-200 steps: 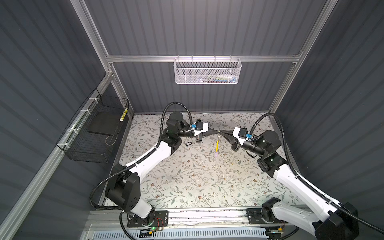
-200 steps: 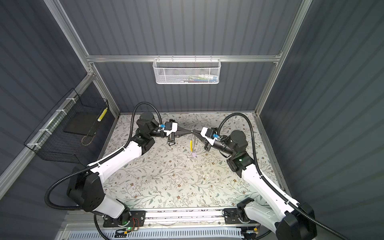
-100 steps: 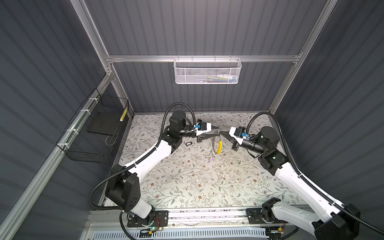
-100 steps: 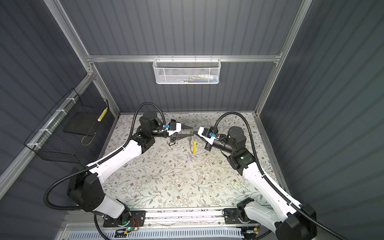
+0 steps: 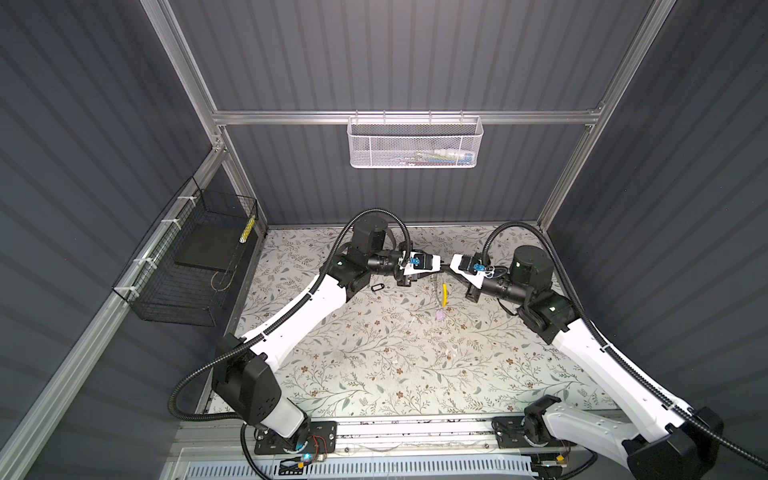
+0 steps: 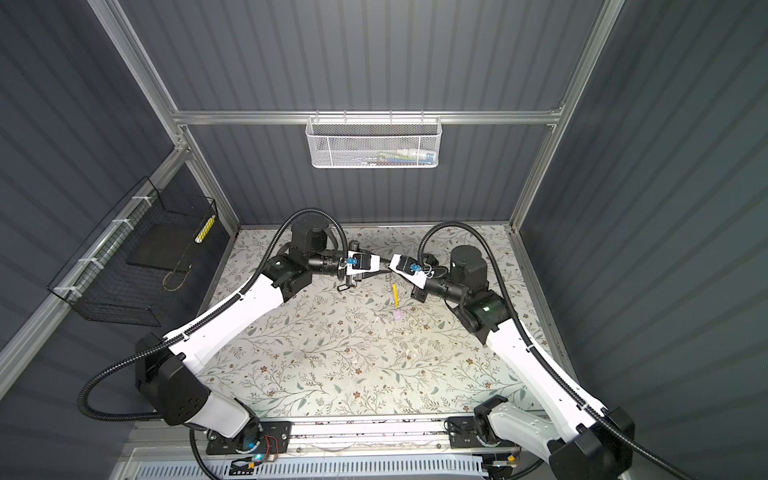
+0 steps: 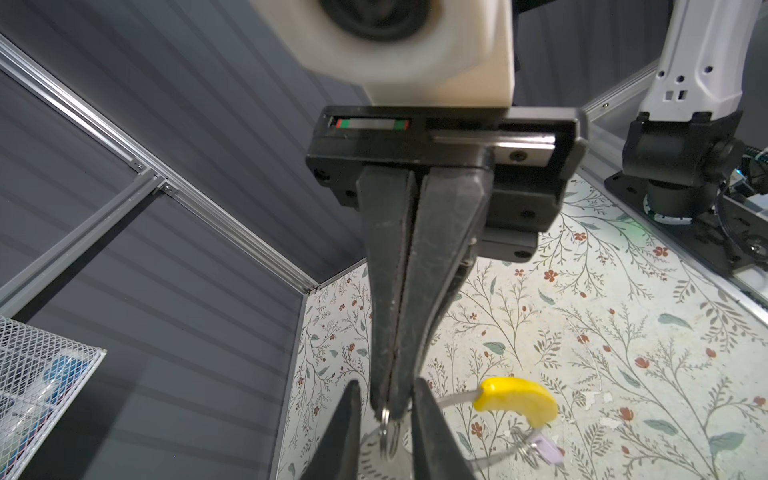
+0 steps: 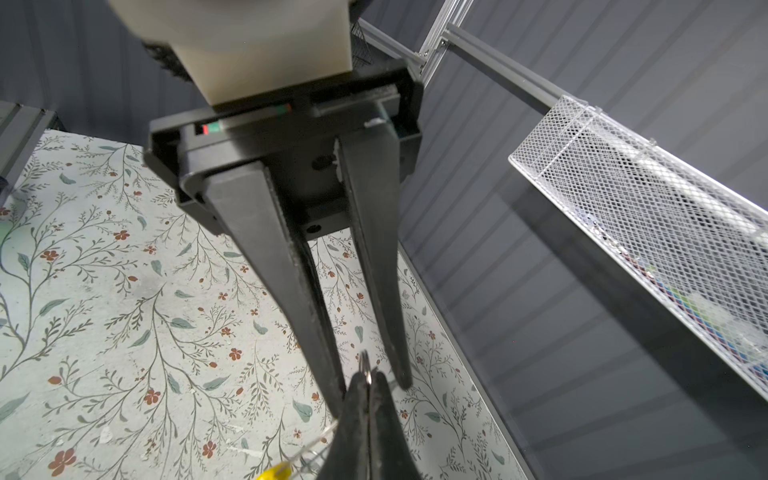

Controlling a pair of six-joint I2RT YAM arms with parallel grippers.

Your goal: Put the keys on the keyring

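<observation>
Floral table (image 5: 374, 374): wide open surface in front of grippers. right gripper (image 7: 390, 409) pinched tight on keyring (image 7: 459, 399), above rear centre. left gripper (image 5: 437, 272) narrowly parted, straddling right tips. lilac-tag key (image 7: 546, 451) dangles by yellow tag (image 7: 515, 399). black-rimmed tag (image 5: 376, 287) flat on table beside left arm, away from edges.

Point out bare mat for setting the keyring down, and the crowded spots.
Free: the wide mat between left arm and right arm, toward the front rail. Crowded: far middle, where left tool and right tool meet at the hanging keyring; the black-rimmed tag lies beside the left arm.
</observation>
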